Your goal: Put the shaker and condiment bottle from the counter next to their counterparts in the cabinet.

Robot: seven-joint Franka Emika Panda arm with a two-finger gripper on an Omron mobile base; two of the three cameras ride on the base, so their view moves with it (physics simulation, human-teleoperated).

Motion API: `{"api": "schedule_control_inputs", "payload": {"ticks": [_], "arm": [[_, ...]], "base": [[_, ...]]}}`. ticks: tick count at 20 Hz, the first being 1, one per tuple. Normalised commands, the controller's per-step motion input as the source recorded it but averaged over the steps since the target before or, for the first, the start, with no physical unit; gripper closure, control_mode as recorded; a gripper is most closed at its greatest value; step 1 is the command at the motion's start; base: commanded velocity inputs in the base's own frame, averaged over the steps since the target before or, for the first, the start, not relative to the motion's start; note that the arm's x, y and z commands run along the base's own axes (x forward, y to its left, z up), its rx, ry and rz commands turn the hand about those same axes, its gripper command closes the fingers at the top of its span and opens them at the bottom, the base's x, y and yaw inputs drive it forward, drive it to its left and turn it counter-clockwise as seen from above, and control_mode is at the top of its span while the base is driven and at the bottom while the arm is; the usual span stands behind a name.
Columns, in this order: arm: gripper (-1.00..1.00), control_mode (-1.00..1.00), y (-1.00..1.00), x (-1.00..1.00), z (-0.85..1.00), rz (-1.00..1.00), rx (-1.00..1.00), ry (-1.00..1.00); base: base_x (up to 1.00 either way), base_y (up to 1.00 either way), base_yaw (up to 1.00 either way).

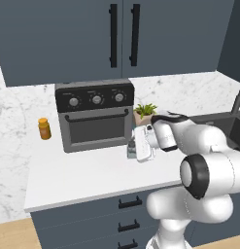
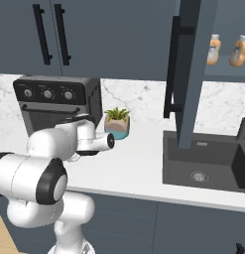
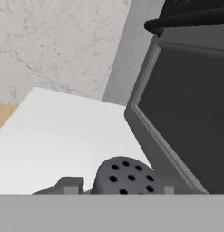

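The shaker stands on the counter just in front of the toaster oven's right corner. In the hand view its dark grey holed cap sits between my fingertips. My gripper reaches sideways around it, jaws close to its sides, with a thin gap showing on the left. In the right base view the cabinet stands with its door swung out. Two orange bottles with pale caps stand side by side on its shelf. I cannot tell which one is the condiment bottle.
A dark toaster oven stands close behind the gripper. A small all-orange jar sits to its left. A potted plant is to its right, then a dark sink. The open door hangs over the sink's left edge.
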Motion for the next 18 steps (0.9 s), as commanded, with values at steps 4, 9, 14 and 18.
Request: {"api": "schedule_control_inputs", "payload": {"ticks": [4, 9, 14, 18], "arm": [[1.00, -1.00, 0.00, -0.04, 0.21, 0.00, 0.02, 0.08], [1.00, -1.00, -0.47, 0.13, 0.00, 0.17, 0.18, 0.21], [1.00, -1.00, -0.51, 0.12, 0.00, 0.27, 0.26, 0.22], [1.00, -1.00, -0.30, 0.02, 0.00, 0.27, 0.18, 0.10]], "base": [[0.00, 0.00, 0.00], [0.00, 0.00, 0.00], [0.00, 0.00, 0.00], [0.00, 0.00, 0.00]]}}
